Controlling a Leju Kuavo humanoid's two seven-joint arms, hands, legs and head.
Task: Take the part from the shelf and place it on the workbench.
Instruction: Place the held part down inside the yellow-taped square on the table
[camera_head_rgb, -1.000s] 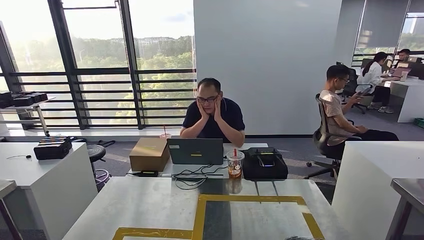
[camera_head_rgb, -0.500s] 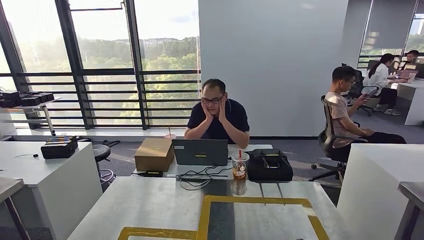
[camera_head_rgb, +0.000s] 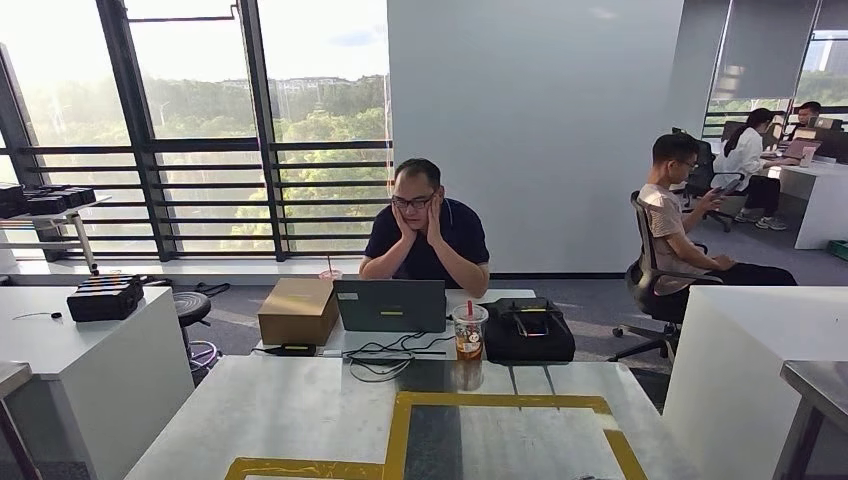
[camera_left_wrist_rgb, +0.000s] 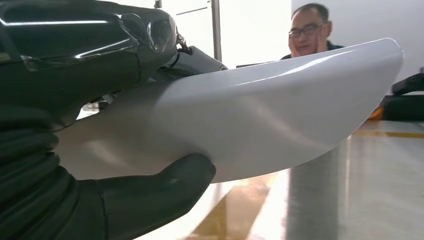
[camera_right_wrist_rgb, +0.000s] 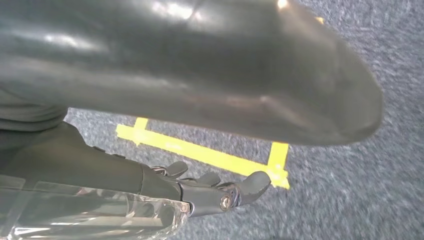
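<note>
The left hand (camera_left_wrist_rgb: 100, 165) holds a white curved part (camera_left_wrist_rgb: 260, 115), its thumb under the shell and its dark fingers (camera_left_wrist_rgb: 90, 55) over the top, just above the grey worktop (camera_head_rgb: 300, 410) with yellow tape. The right hand (camera_right_wrist_rgb: 200, 192) hangs over grey carpet, fingers slightly apart, holding nothing.

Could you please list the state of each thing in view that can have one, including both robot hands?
Left robot hand: grips the white part.
White part: held above the workbench, not yet set down.
Right robot hand: holds nothing, fingers loosely apart, hanging over the carpet.
Laptop: open, lid upright.
Cardboard box: closed.
Iced drink cup: upright, lidded, straw in.
Black bag: closed.
</note>
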